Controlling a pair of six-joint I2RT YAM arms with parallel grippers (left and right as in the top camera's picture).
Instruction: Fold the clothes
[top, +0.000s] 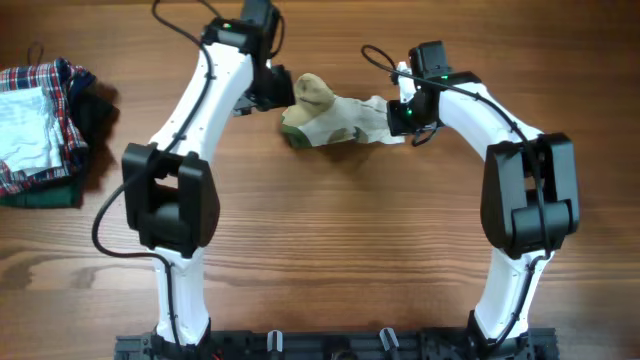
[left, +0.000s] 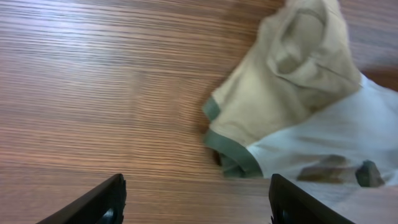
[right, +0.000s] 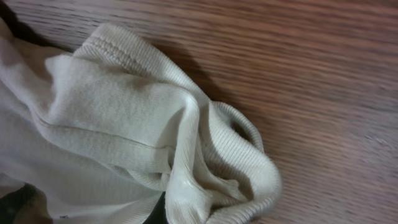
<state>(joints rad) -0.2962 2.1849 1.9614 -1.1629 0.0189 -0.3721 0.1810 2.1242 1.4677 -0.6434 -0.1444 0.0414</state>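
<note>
The clothes (top: 335, 118) are one small crumpled garment, cream with a tan part and olive-green trim, lying at the far middle of the wooden table. My left gripper (top: 272, 90) is at its tan left end. In the left wrist view the gripper (left: 196, 186) is open and empty, with bare wood between its fingers and the garment (left: 292, 93) ahead to the right. My right gripper (top: 400, 118) is at the garment's cream right end. In the right wrist view the ribbed cream fabric (right: 112, 112) is bunched over the jaws (right: 186, 211), which are shut on it and mostly hidden.
A stack of clothes (top: 40, 130) sits at the far left edge, with a red-and-blue plaid garment, white cloth and a dark green folded cloth under it. The arms' base rail (top: 330, 345) runs along the front edge.
</note>
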